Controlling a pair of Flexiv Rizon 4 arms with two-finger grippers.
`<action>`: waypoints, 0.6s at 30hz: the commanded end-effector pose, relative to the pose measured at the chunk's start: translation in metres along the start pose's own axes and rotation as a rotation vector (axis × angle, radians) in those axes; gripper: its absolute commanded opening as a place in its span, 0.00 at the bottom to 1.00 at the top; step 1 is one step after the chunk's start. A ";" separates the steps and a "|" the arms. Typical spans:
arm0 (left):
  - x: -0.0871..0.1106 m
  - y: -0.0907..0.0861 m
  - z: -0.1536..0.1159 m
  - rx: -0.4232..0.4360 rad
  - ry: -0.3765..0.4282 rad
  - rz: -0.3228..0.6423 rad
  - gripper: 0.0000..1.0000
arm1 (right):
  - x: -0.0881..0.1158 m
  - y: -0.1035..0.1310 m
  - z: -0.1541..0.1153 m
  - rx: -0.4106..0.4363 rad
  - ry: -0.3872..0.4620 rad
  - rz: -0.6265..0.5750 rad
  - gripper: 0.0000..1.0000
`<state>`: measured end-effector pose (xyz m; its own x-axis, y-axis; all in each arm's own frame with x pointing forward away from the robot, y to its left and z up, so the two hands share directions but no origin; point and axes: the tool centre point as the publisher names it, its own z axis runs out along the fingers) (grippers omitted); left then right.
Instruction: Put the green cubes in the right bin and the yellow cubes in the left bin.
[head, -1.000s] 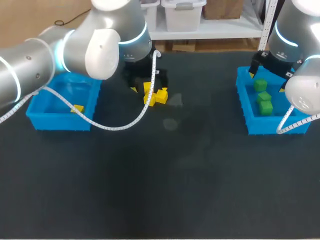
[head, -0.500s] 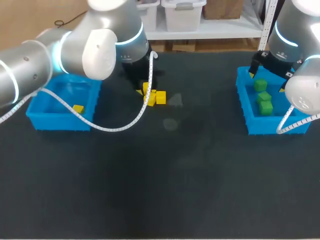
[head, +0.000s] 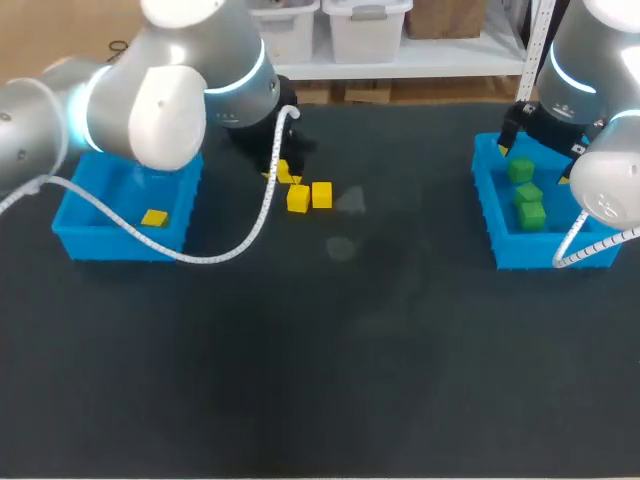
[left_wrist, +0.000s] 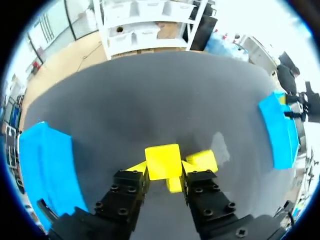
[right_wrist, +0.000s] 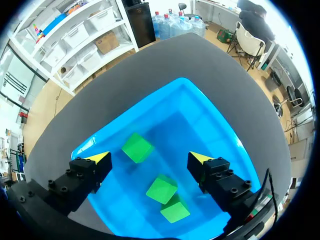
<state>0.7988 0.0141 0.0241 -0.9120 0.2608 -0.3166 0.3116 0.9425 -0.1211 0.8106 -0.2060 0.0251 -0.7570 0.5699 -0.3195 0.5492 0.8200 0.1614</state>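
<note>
Left wrist view: a yellow cube is pinched between the jaws of the left gripper, seemingly lifted just off the table, with two more yellow cubes lying close beneath it. A fourth yellow cube lies in the left bin. Three green cubes sit in the right bin under the right gripper, whose jaws stand wide.

In the head view my left arm covers part of the left gripper, but I see its yellow fingertips and a good part of the held cube there. In the left wrist view the held cube hides most of a lower cube beneath it. My right arm covers the right bin's outer wall.
</note>
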 end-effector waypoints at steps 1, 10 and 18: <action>0.040 0.003 -0.050 -0.003 -0.162 0.040 0.00 | 0.000 0.000 0.000 -0.001 0.000 0.000 1.00; 0.037 0.030 -0.122 -0.087 -0.326 0.038 0.00 | 0.000 0.000 0.000 -0.001 0.000 0.000 1.00; 0.052 0.095 -0.143 -0.259 -0.323 -0.065 0.00 | 0.000 0.000 0.000 -0.001 0.000 0.000 1.00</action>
<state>0.7643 0.1288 0.1111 -0.8222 0.1848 -0.5383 0.1828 0.9815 0.0577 0.8106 -0.2060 0.0251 -0.7570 0.5699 -0.3195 0.5492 0.8200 0.1614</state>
